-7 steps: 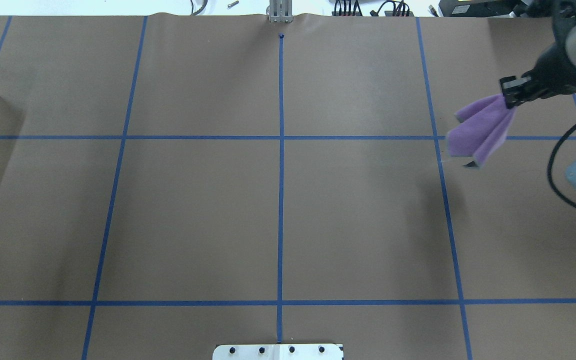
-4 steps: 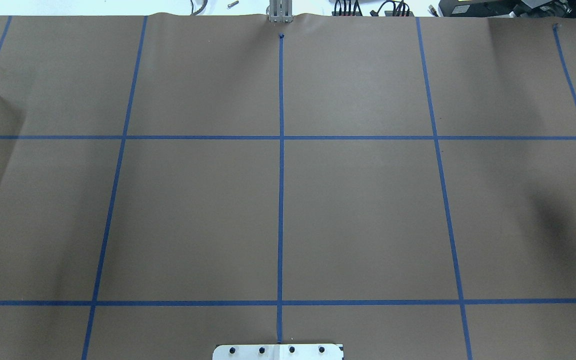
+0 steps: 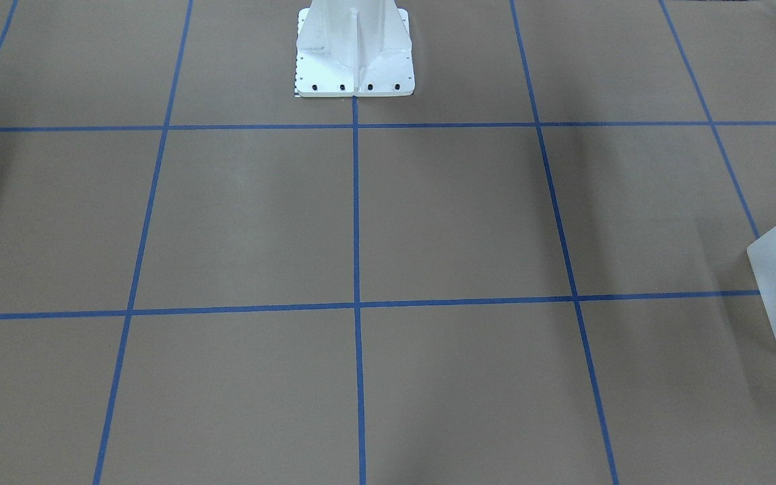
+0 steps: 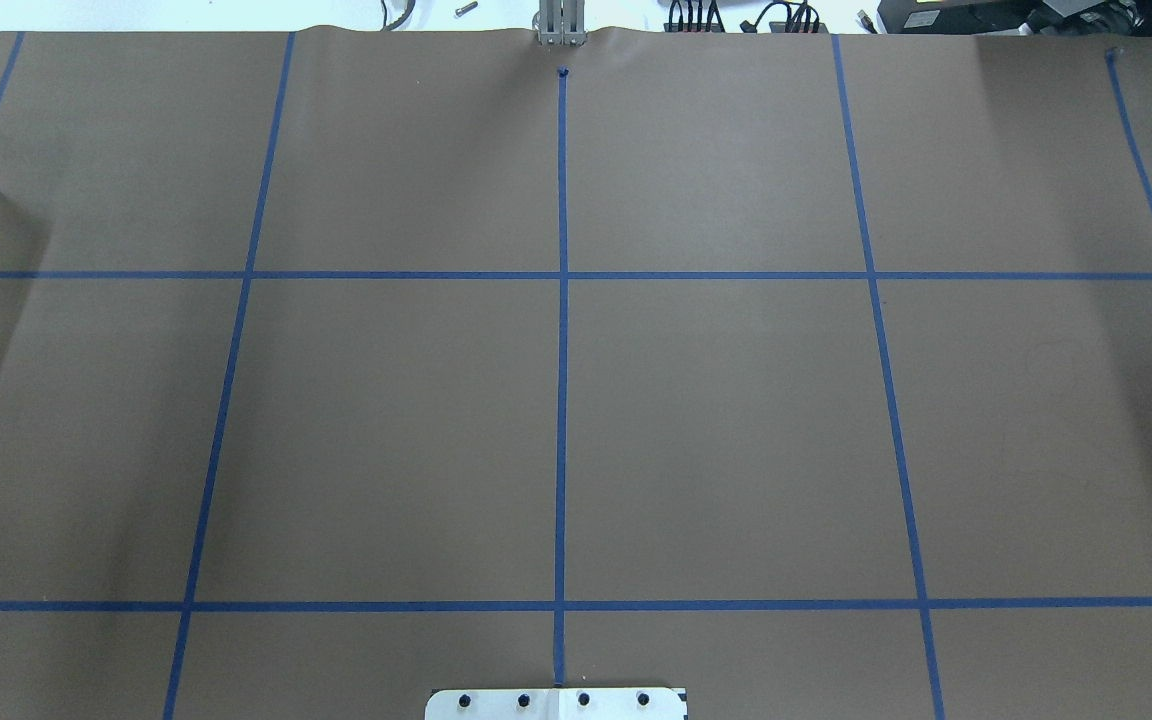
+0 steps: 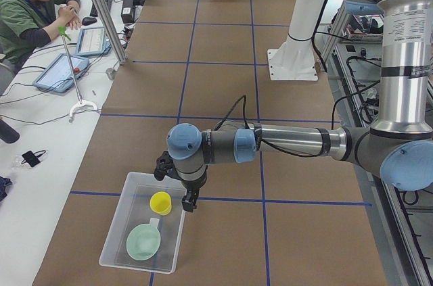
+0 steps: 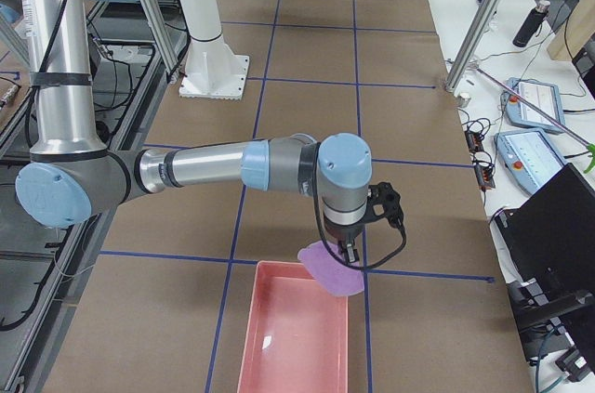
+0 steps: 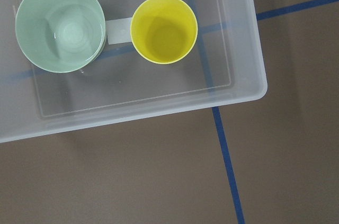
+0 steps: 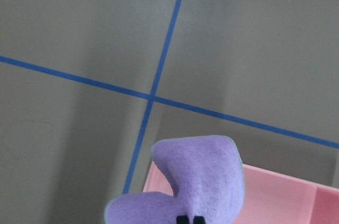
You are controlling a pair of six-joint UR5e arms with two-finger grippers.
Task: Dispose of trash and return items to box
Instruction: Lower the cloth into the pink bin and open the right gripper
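Observation:
The yellow cup [image 7: 163, 29] stands upright in the frosted box [image 7: 241, 49], beside a pale green bowl [image 7: 60, 25]. The box also shows at the table's end in the exterior right view [image 5: 115, 245] and at the right edge of the front-facing view [image 3: 775, 296]. My left gripper [image 5: 187, 199] hangs over the box's near-side rim by the cup; I cannot tell if it is open. My right gripper [image 8: 189, 218] is shut on a purple cloth [image 8: 204, 176] and holds it over the corner of a pink bin [image 6: 293, 337].
The white robot base [image 3: 354, 60] stands at the table's middle edge. The brown table has blue tape grid lines. Operators' tablets and cables lie on the side bench [image 5: 67, 69]. A person sits at the far left.
My right arm has carried the purple cloth to the right, out of the overhead view. The box at the left edge has not moved.

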